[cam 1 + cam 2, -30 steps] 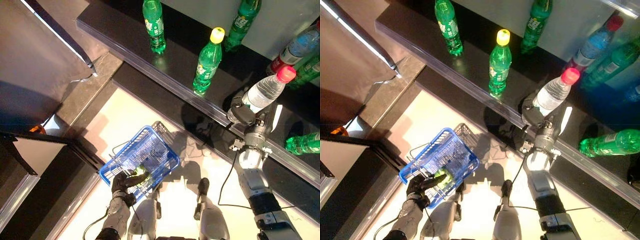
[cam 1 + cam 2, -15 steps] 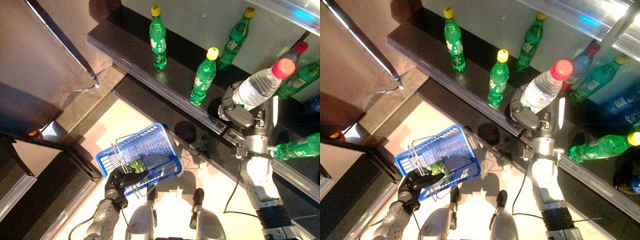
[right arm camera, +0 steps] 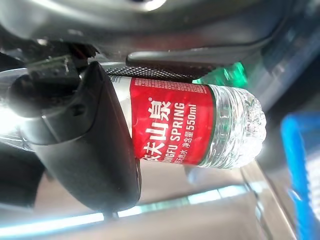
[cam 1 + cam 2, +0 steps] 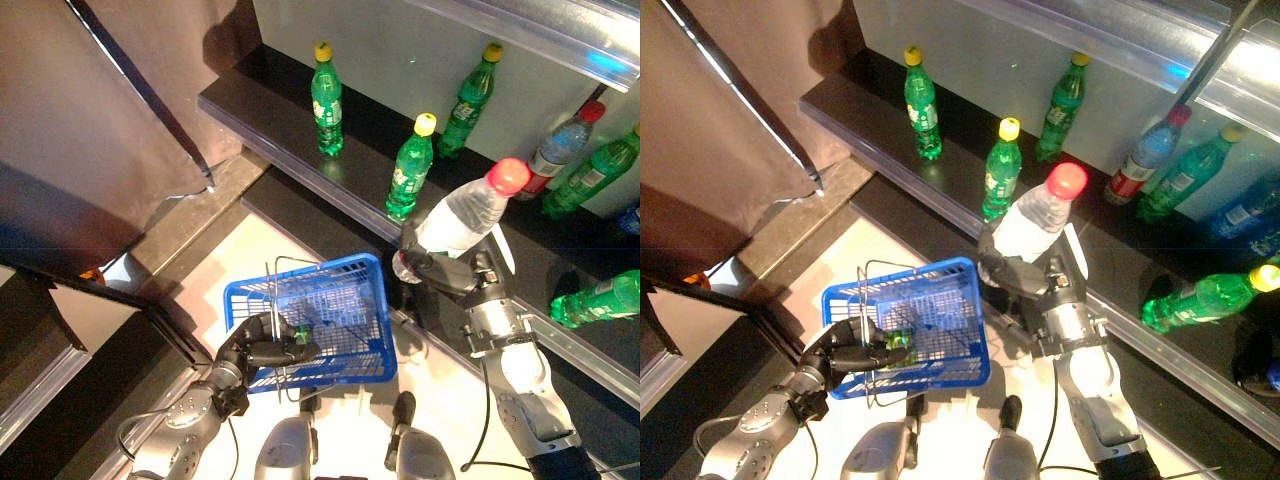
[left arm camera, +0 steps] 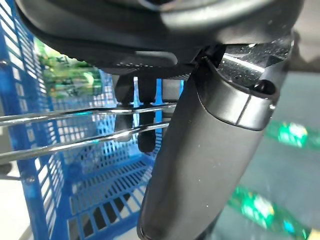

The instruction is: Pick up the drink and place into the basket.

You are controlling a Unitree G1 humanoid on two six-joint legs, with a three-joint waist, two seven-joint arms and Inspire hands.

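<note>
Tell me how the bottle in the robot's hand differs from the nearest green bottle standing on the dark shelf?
The held water bottle is clear with a red cap and red label; the green bottle has a yellow cap. The water bottle is tilted, off the shelf, clasped in the right hand near the blue basket; the green bottle stands upright, untouched. Both are capped plastic drink bottles.

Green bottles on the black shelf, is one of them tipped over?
No. One green plastic bottle stands upright at the shelf's right end, and the other green bottles stand upright too. Nothing looks spilled.
</note>
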